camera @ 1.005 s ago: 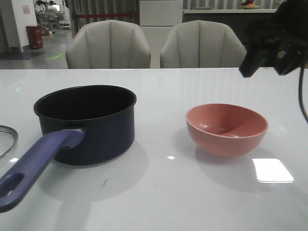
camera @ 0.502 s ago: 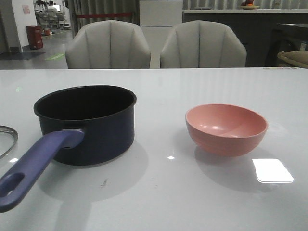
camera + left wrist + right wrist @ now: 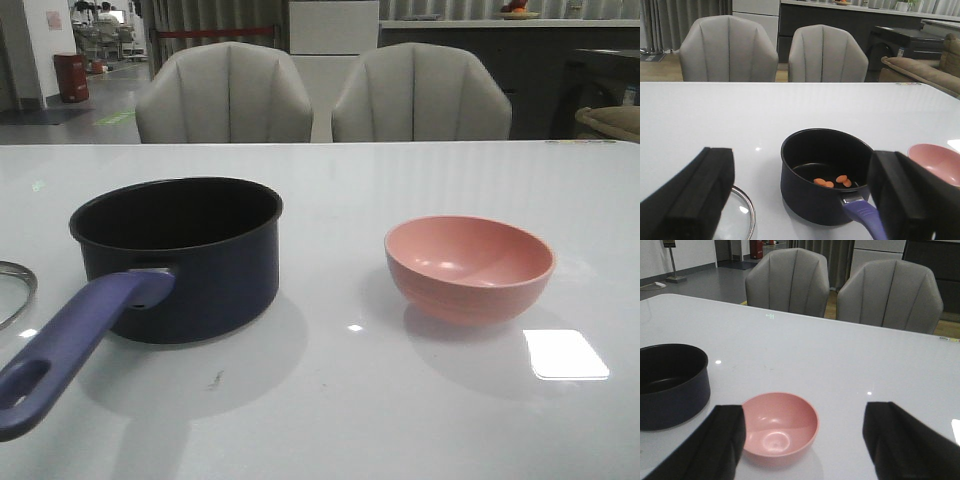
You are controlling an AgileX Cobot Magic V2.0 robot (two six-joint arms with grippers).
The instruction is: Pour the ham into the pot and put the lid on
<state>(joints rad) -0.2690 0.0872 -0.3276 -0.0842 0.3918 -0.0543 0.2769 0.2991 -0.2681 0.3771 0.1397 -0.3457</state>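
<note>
1. Sitting on the white table (image 3: 400, 420), the pot (image 3: 190, 260) is pointing its long handle (image 3: 70, 350) toward the robot and slightly to its left.
2. Lying on the pot's floor in the left wrist view, the ham (image 3: 832, 181) is showing as a few orange chunks, so the pouring looks done.
3. Standing empty well to the right of the pot, the pink bowl (image 3: 470, 268) is holding nothing.
4. Resting flat on the table just left of the pot, the lid (image 3: 740, 217) is lying between the left gripper (image 3: 800, 200) fingers' line of sight, its knob hidden.
5. Spreading wide and holding nothing, the left gripper is nearer the lid; covering is probably its job.
6. Gaping wide too, the right gripper (image 3: 805, 445) is gripping nothing, facing the bowl.
</note>
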